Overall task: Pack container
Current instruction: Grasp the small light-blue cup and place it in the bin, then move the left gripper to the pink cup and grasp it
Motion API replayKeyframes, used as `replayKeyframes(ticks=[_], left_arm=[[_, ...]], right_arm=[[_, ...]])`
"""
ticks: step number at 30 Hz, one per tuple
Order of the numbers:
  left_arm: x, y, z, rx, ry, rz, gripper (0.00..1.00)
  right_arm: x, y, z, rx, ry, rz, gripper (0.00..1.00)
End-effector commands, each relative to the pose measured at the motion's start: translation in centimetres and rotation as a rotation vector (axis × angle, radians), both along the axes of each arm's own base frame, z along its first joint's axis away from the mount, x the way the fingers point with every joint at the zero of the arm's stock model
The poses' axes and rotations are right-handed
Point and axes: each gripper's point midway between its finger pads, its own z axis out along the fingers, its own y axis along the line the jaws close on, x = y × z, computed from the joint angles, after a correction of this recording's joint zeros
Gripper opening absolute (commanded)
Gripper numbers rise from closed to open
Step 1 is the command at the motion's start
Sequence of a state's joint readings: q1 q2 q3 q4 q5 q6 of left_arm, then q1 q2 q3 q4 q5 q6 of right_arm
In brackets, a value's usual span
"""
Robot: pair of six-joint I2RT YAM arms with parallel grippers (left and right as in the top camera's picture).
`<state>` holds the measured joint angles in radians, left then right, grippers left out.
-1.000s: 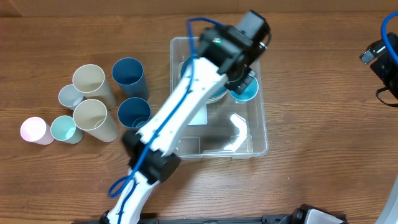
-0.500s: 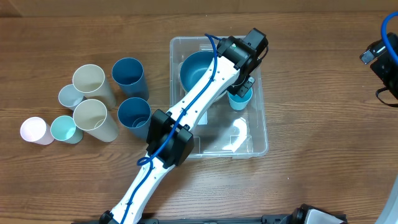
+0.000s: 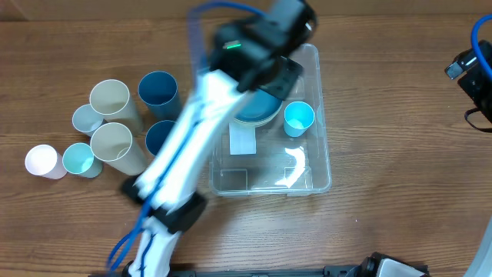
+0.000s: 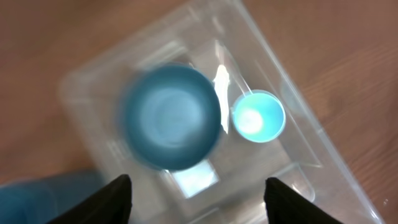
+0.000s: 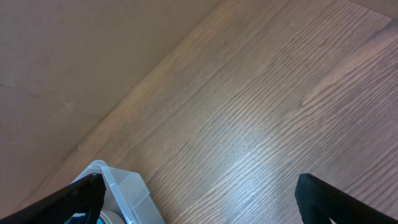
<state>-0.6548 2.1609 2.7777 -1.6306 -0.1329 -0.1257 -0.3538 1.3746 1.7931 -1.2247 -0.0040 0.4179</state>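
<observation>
The clear container (image 3: 311,165) stands mid-table with its white label (image 3: 244,140) on the base. Inside it are a blue bowl (image 3: 260,108), partly under my left arm, and a small light blue cup (image 3: 299,118) standing upright beside it. My left gripper (image 3: 283,71), blurred by motion, hangs above the container's far side. In the left wrist view the left gripper (image 4: 204,202) is open and empty, high over the bowl (image 4: 171,118) and the cup (image 4: 258,116). My right gripper (image 5: 199,205) is open over bare wood, a corner of the container (image 5: 121,186) at its left finger.
Several cups stand left of the container: two beige (image 3: 114,100), two dark blue (image 3: 159,92), a grey one (image 3: 86,118), a light teal one (image 3: 78,158) and a pink one (image 3: 42,160). The right arm (image 3: 470,69) sits at the table's right edge.
My left gripper has opened, let go of the small light blue cup inside the container, and lifted away toward the far left. The cup stays upright by the bowl.
</observation>
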Motion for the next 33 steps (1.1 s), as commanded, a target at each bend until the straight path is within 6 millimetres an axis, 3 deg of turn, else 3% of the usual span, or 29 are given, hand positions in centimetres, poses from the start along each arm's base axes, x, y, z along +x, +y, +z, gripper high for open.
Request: replayKeyframes(ticks=[1, 2, 3, 5, 6, 7, 10, 14, 19, 22, 26, 33], left_arm=[[-2.2, 12.2, 10.4, -0.05, -0.245, 0.324, 0.72], [-2.8, 16.0, 12.2, -0.097, -0.28, 0.435, 0.73], [-3.8, 21.4, 13.8, -0.151, -0.309, 0.578, 0.75], [-4.8, 26.9, 14.0, -0.19, -0.297, 0.717, 0.76], [-5.6, 30.9, 13.2, -0.186, -0.271, 0.821, 0.78], [-6.2, 33.7, 12.3, -0.183, -0.239, 0.905, 0.77], [-8.1, 40.3, 7.6, -0.232, -0.075, 1.121, 0.73], [-12.2, 47.9, -2.8, -0.304, 0.258, 1.508, 0.71], [-14.1, 52.5, -13.2, -0.416, 0.457, 1.685, 0.65], [-13.9, 53.5, -17.5, -0.447, 0.523, 1.686, 0.65], [-12.0, 54.3, -20.5, -0.414, 0.505, 1.601, 0.65], [-8.1, 54.2, -22.5, -0.298, 0.449, 1.487, 0.66]], right_arm=[[0.1, -0.1, 0.1, 0.003, -0.005, -0.001, 1.0], [0.1, -0.1, 0.1, 0.003, -0.005, -0.001, 1.0], [0.1, -0.1, 0.1, 0.003, -0.005, -0.001, 1.0], [0.1, -0.1, 0.1, 0.003, -0.005, -0.001, 1.0], [0.1, -0.1, 0.1, 0.003, -0.005, -0.001, 1.0], [0.1, -0.1, 0.1, 0.003, -0.005, -0.001, 1.0], [0.1, -0.1, 0.1, 0.003, -0.005, -0.001, 1.0], [0.1, -0.1, 0.1, 0.003, -0.005, -0.001, 1.0], [0.1, -0.1, 0.1, 0.003, -0.005, -0.001, 1.0], [0.1, -0.1, 0.1, 0.003, -0.005, -0.001, 1.0], [0.1, -0.1, 0.1, 0.003, -0.005, -0.001, 1.0], [0.1, -0.1, 0.1, 0.003, -0.005, -0.001, 1.0]])
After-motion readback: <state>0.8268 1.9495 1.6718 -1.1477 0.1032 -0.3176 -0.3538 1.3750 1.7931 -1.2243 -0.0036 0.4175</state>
